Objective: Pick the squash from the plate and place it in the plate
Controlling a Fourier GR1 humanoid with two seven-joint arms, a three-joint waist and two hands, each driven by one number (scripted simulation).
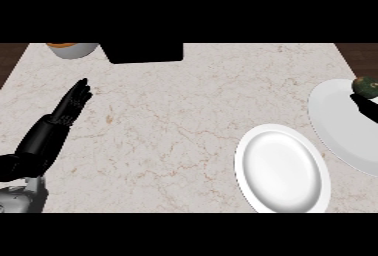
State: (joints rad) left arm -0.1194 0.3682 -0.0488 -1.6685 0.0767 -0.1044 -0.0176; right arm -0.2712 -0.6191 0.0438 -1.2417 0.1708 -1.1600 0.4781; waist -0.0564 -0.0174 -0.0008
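Observation:
A green squash (365, 85) lies on a white plate (336, 122) cut off by the right edge of the head view. My right hand (365, 107) shows only as a dark shape at that edge, just below the squash and over this plate; how its fingers stand is hidden. A second white plate (281, 168) sits nearer the front, right of centre, with nothing on it. My left hand (72, 103) rests open at the left, fingers straight and pointing up, far from both plates.
A black box-like object (145, 52) stands at the counter's back edge. To its left is a grey bowl (72, 49) with something orange inside. Dark floor shows beyond the marble counter's corners.

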